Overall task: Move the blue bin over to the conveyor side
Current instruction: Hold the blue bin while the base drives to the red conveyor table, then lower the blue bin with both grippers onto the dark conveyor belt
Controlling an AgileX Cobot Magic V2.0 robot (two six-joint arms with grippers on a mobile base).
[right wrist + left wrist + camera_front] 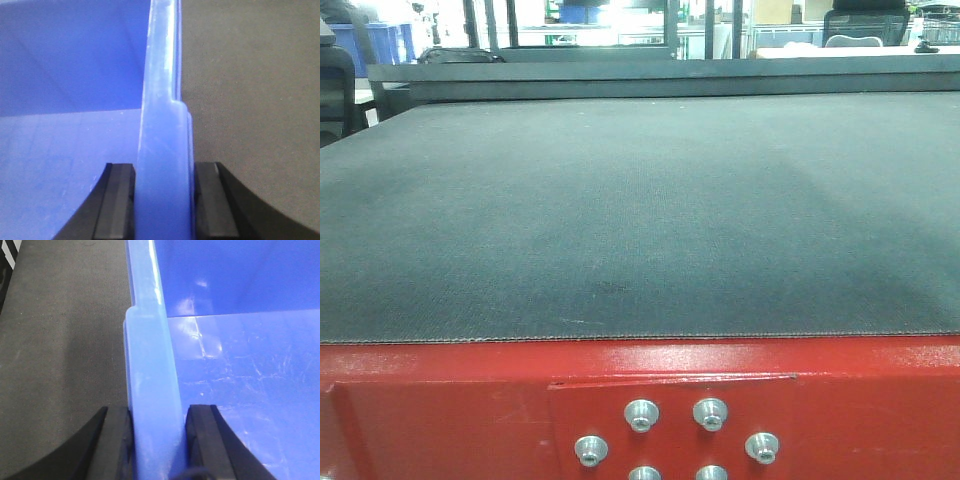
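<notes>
Two grips are on, zero placement visible. The blue bin (240,365) is held by its rolled rim on opposite walls. The left end effector (159,415) is closed across the left rim, with one pad (117,440) outside the wall and the other inside. The right end effector (164,172) is clamped the same way on the right rim. The bin interior looks empty in both wrist views. A dark grey textured surface (60,350) runs just beside each outer wall. It looks like belt material, but I can't confirm it's the target belt, or whether the bin is resting or lifted. The front view shows the conveyor belt (640,220) with no bin on it, so I'd call the grasp done and the carry and set-down outstanding. Edges: the red frame (440,410) with its silver bolts (709,412) borders the near side, and the bin base should clear that lip rather than drag over it. A raised dark ledge (660,75) closes the far end and caps forward travel. Between them the belt is flat and wide, so there's plenty of landing room. Main risk, in my view, is the arms going out of sync and twisting the thin rim in the pads.
</notes>
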